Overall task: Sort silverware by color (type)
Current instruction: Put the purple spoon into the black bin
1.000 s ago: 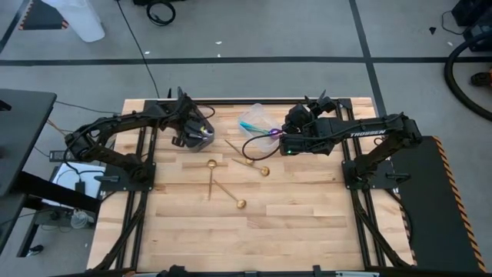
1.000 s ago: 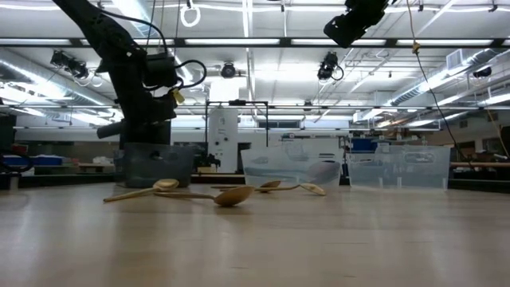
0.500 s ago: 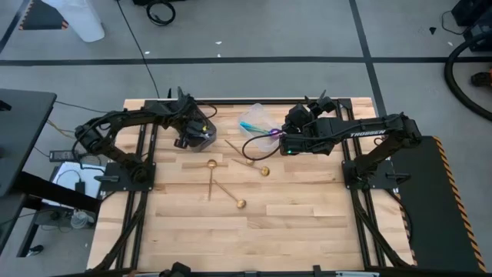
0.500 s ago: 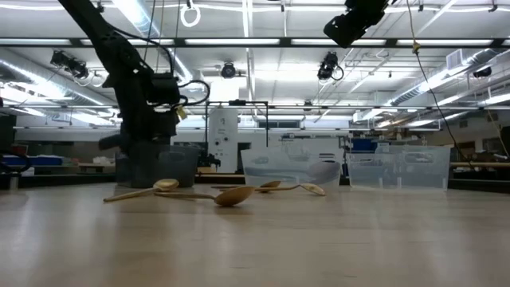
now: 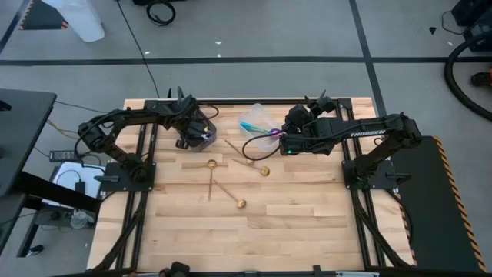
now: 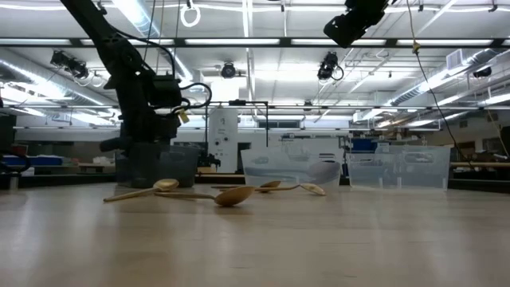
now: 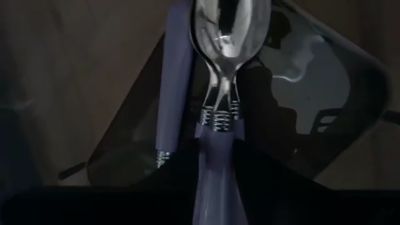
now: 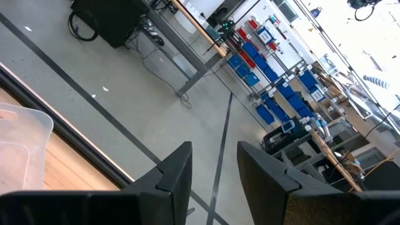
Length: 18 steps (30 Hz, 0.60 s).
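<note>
My left gripper (image 5: 191, 135) is lowered over the dark tub (image 5: 201, 129) at the table's far left and is opening around a silver spoon (image 7: 228, 37) with a lavender handle. More silver spoons lie beneath it in the tub (image 7: 325, 94). Several gold spoons (image 5: 211, 175) lie flat on the wood mid-table, also seen in the low view (image 6: 231, 195). Blue-purple spoons lie in the clear tub (image 5: 254, 119). My right gripper (image 8: 212, 169) is open and raised high (image 6: 355, 20) beside the clear tub, touching nothing. My left gripper has the silver spoon by its lavender handle (image 7: 212, 156) between the two fingers, which come from above and lie along the spoon. The spoon's bowl (image 7: 230, 28) points down into the dark tub over the other spoons. Whether it rests on them, I cannot tell.
A black cable (image 5: 247, 146) loops above the table by the right gripper. The low view shows a further clear tub (image 6: 398, 167) at the far right. Bare wood spreads across the near half of the table (image 5: 292, 231).
My left gripper has come down over the dark tub, carrying the spoon with it. The right arm has kept still.
</note>
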Motion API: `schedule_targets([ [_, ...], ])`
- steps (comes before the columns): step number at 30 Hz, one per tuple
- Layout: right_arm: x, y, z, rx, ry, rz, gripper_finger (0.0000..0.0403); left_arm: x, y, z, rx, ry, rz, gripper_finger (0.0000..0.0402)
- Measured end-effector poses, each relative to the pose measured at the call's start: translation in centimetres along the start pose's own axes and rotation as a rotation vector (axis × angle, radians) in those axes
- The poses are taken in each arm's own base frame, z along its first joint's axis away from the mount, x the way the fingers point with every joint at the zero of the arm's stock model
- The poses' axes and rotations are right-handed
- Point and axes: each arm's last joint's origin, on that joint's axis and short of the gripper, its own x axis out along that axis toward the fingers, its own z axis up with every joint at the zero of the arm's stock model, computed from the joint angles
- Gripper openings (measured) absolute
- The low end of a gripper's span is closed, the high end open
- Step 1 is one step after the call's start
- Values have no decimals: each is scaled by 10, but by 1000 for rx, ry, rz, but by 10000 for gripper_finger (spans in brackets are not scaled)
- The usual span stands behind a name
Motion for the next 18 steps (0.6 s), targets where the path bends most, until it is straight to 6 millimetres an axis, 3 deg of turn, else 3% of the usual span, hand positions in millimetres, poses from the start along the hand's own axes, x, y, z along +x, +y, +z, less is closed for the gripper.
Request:
schedule_targets([
  [10, 0, 0, 0, 0, 0, 0, 137, 0, 0, -1, -35, 17, 10, 178],
  [18, 0, 0, 0, 0, 0, 0, 137, -4, 5, 0, -99, 84, 27, 190],
])
